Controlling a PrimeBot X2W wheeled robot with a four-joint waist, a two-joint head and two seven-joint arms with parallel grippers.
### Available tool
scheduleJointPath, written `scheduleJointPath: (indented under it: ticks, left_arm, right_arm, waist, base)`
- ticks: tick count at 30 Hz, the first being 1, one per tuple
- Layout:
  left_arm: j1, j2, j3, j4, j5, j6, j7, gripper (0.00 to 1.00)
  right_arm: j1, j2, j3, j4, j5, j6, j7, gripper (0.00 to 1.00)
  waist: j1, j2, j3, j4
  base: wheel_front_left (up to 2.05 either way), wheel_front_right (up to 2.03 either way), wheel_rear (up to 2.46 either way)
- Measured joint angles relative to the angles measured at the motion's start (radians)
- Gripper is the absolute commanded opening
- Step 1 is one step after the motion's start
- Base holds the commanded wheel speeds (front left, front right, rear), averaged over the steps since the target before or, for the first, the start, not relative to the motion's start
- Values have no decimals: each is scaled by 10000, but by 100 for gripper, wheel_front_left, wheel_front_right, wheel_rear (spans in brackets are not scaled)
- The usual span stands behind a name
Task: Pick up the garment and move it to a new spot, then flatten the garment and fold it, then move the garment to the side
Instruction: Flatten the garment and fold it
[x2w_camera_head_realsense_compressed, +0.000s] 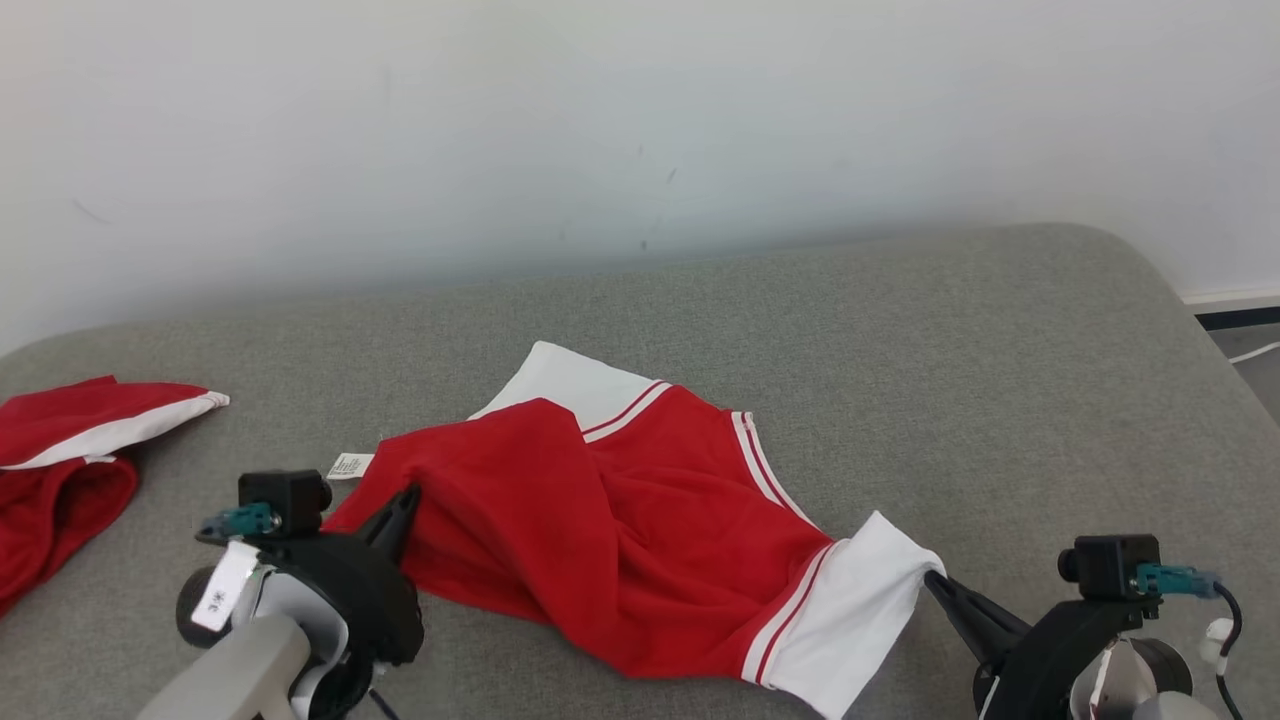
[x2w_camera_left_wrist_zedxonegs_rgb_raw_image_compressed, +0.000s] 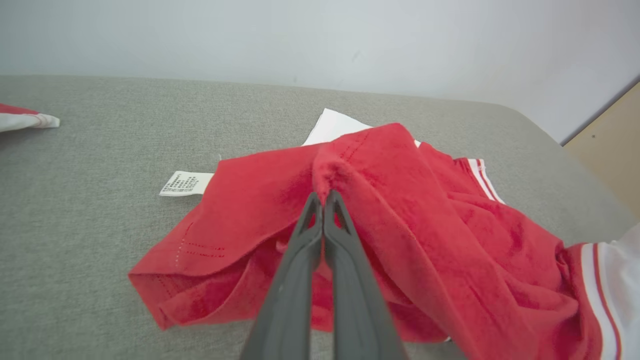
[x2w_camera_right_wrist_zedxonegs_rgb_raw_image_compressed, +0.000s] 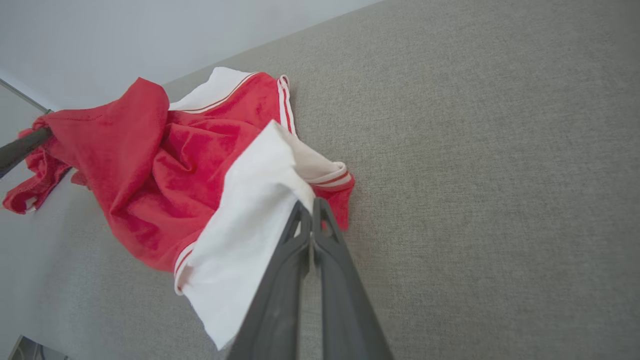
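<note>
Both are closed tight on the garment (x2w_camera_head_realsense_compressed: 620, 530): left end effector (x2w_camera_left_wrist_zedxonegs_rgb_raw_image_compressed: 323, 194) on red fabric, right end effector (x2w_camera_right_wrist_zedxonegs_rgb_raw_image_compressed: 311, 204) on white sleeve.

Your garment (x2w_camera_head_realsense_compressed: 620, 520) is red with white panels and red-white stripes; at nine o'clock a second garment (x2w_camera_head_realsense_compressed: 60, 450) matches; the surface (x2w_camera_head_realsense_compressed: 1000, 380) is grey.

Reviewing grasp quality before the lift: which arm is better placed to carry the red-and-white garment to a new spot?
Probably left. The left gripper is shut on a bunched fold in the red body of the garment; the right gripper pinches only the edge of the white sleeve.
</note>
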Motion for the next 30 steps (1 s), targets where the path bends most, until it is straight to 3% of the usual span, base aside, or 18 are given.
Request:
scheduleJointPath:
  ticks: [3, 5, 10, 13, 18, 21, 24, 27, 28, 30]
  left_arm:
    - [67, 159, -207, -144, 349, 132, 38, 0]
    - [35, 569, -21, -456, 234, 88, 199, 0]
    - [-723, 1181, 119, -1285, -226, -102, 1352, 0]
    - [-1339, 1494, -355, -1634, 4, -165, 2462, 0]
    - [-2219, 1509, -859, -1532, -163, -337, 4819, 0]
    - [-3516, 1367, -481, -1277, -462, -330, 5787, 0]
    - [-5552, 895, 150, -1018, -479, -42, 5998, 0]
    - [-7572, 495, 690, -1083, -144, 125, 5636, 0]
    - [-8129, 322, 1055, -1101, -96, 385, 5154, 0]
    - [-9176, 192, 1388, -1350, 309, 489, 4412, 0]
  right_arm:
    - [-104, -52, 44, -232, 180, 10, 268, 0]
    - [-620, -251, 314, -533, 174, 104, 800, 0]
    - [-2537, -629, 763, -675, 435, 203, 2322, 0]
    - [-3529, -719, 1035, -401, 635, 217, 3365, 0]
    - [-5618, -546, 1762, 1058, 688, 215, 5388, 0]
    - [-7436, -190, 1751, 2017, 522, -320, 6293, 0]
    - [-9562, 128, 1193, 2823, 198, -1039, 6370, 0]
    - [-11608, 159, 794, 3033, -410, -1143, 5653, 0]
    - [-12176, 211, 497, 3003, -472, -1166, 5120, 0]
    - [-13131, 130, 263, 2704, -761, -905, 4082, 0]
  waist:
    - [0, 0, 16, -11]
    - [0, 0, 92, -36]
    - [0, 0, 446, -130]
    - [0, 0, 734, -192]
    - [3, 1, 1342, -290]
    - [3, 1, 1748, -339]
    - [5, 2, 2168, -355]
    - [4, 2, 2594, -316]
    - [4, 1, 2735, -288]
    - [4, 1, 3017, -204]
  base:
    - [0, 0, 0]
    - [0, 0, 0]
    - [0, 0, 0]
    - [0, 0, 0]
    - [0, 0, 0]
    - [0, 0, 0]
    - [0, 0, 0]
    - [0, 0, 0]
    - [0, 0, 0]
    - [0, 0, 0]
